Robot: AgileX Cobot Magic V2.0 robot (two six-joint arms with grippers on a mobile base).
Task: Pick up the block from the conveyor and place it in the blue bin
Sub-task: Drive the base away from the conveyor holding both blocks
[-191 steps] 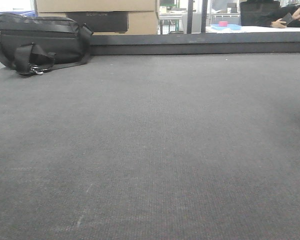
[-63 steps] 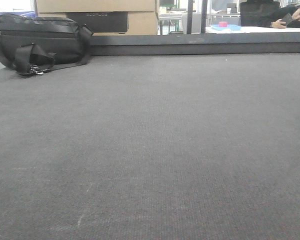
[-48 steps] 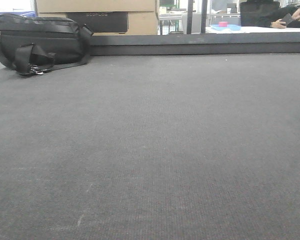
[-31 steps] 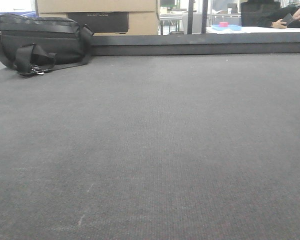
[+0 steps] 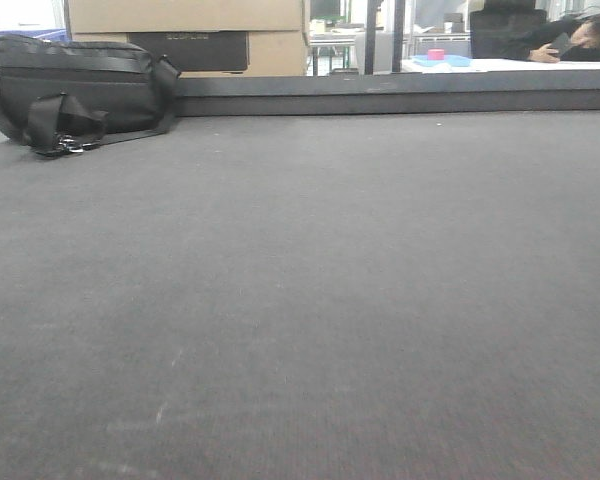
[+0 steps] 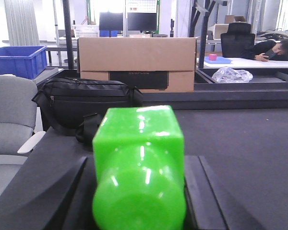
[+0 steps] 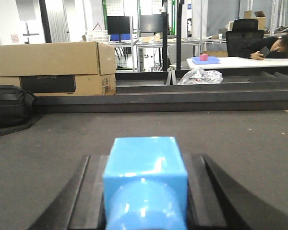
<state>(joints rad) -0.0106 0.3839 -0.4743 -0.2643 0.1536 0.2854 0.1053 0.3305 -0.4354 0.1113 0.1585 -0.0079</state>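
**Two blocks gripped, bin far off at ten o'clock**

We've got the left end effector (image 6: 139,191) clamped on the green block (image 6: 138,143) and the right end effector (image 7: 145,191) clamped on the blue block (image 7: 145,163), both over the conveyor (image 5: 300,300). The blue bin (image 6: 17,60) sits at ten o'clock in the left wrist view, beyond the black bag (image 5: 80,85) and a grey seat (image 6: 9,120). Our worry is that a swing left clips either one and jars the block loose. The edge rail (image 5: 400,95) and cardboard box (image 6: 137,60) close off twelve o'clock. From three to nine, we see bare belt.
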